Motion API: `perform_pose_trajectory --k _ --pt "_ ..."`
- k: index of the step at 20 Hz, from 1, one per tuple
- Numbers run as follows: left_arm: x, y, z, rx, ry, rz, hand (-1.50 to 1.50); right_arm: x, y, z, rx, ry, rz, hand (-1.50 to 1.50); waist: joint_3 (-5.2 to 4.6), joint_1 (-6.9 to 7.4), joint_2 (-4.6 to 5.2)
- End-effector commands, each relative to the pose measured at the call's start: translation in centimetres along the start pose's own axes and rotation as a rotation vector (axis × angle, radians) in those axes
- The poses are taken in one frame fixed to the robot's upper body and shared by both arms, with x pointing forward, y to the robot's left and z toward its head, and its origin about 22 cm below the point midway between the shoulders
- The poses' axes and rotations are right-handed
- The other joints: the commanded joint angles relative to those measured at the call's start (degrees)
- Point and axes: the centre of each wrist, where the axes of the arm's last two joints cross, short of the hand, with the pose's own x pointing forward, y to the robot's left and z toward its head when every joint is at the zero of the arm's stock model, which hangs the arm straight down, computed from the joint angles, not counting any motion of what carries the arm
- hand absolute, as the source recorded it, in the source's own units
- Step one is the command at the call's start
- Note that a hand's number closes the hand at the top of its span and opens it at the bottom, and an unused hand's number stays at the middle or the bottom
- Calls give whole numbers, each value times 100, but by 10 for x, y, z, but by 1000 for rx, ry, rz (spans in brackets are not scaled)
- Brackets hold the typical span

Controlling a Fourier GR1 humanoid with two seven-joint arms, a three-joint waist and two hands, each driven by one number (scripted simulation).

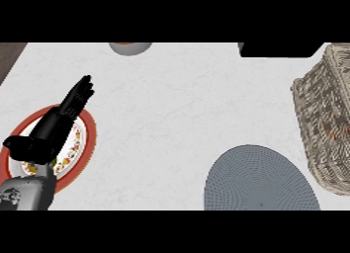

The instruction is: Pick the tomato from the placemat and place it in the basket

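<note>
Left hand: black left hand (58, 123), fingers straight and released, lies over the red-rimmed patterned plate (88, 129) at the counter's left
Placemat: round grey woven placemat (260, 179) lies bare, just beside the basket
Basket: pale wicker basket (331, 113) at right; a red-orange patch shows through its weave, perhaps the tomato, cannot tell
Right hand: out of view

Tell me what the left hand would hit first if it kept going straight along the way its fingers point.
The left hand points up and slightly right over bare counter. The way looks free nearly to the far edge; the grey bowl there lies close to that line, though depth is unclear.
</note>
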Motion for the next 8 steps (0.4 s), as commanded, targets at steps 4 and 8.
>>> perform_pose_trajectory --k 4,8 --pt "-3 6 -7 20 -2 20 0 3 -40 -8 -87 84 -185 -150 -1 -58 -4" --pt "-11 -10 4 2 -3 16 0 -2 -73 -14 -78 195 -262 -150 2 -7 5"
